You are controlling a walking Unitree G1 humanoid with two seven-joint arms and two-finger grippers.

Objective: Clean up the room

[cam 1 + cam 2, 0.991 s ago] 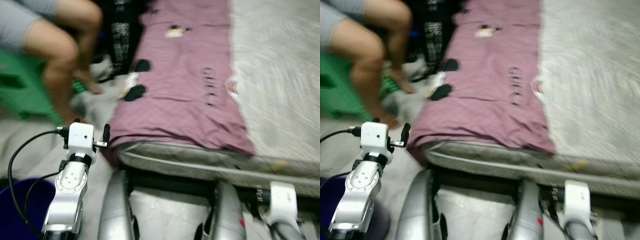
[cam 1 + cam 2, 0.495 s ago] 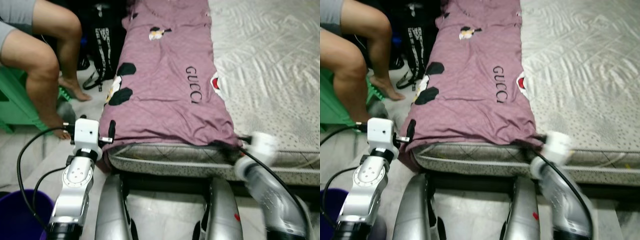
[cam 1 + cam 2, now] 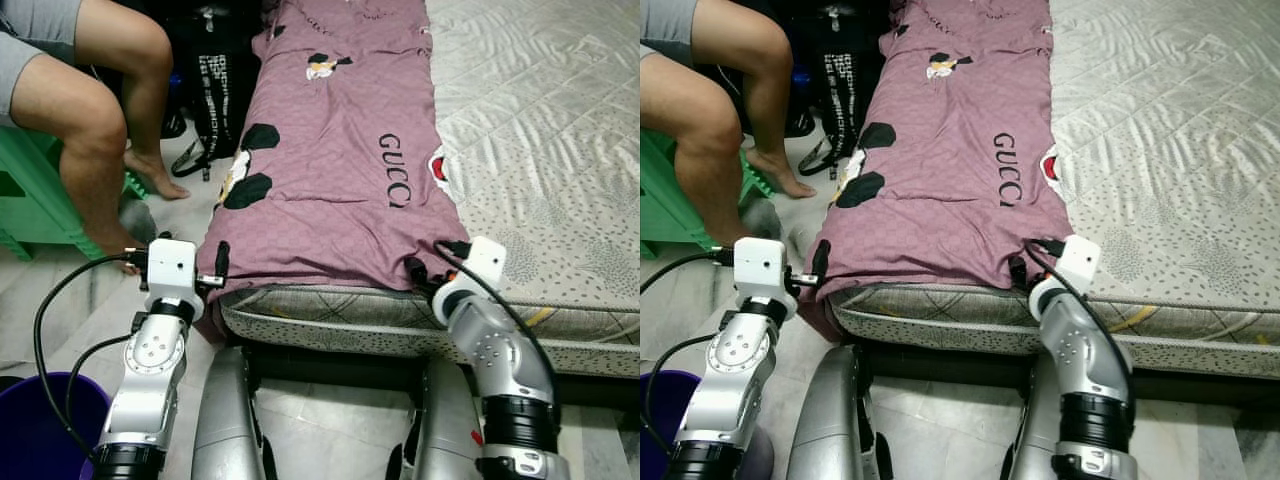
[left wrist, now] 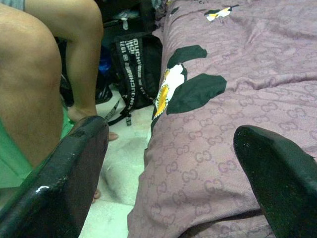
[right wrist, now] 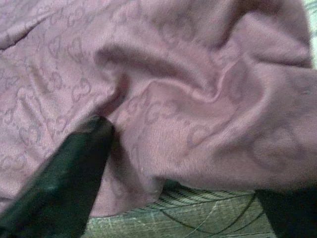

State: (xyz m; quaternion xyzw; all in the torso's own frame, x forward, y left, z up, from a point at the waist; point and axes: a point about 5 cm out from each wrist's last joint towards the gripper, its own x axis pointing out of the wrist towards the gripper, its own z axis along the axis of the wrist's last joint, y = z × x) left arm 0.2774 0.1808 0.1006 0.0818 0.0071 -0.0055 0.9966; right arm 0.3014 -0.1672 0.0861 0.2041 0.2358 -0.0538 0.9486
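A mauve blanket (image 3: 340,170), printed with black lettering and black-and-cream cartoon patches, lay lengthwise along the robot's-left side of a bed, its near edge hanging a little over the grey quilted mattress (image 3: 560,150). The rest of the mattress lay bare to the right.

The right hand (image 3: 1024,268) was at the blanket's near right corner, right on the mattress edge. In the right wrist view one black finger (image 5: 69,173) pressed against a rumpled fold of the mauve cloth, and the other sat at the far edge of the picture with the bunched corner between them; the fingers stood apart, and whether they actually pinched the cloth could not be told.

The left hand (image 3: 205,268) hovered just beside the blanket's near left corner, off the side of the bed. In the left wrist view its two fingers (image 4: 64,183) were spread wide with nothing between them, the blanket's draped side ahead of them.

On the floor beside the bed stood a black backpack (image 3: 222,80) with white lettered straps. A person's bare legs (image 3: 95,130) showed at the far left, seated on a green plastic stool (image 3: 30,195), one foot on the pale tiled floor (image 3: 60,310). A purple bucket (image 3: 40,430) stood near the left arm's base.
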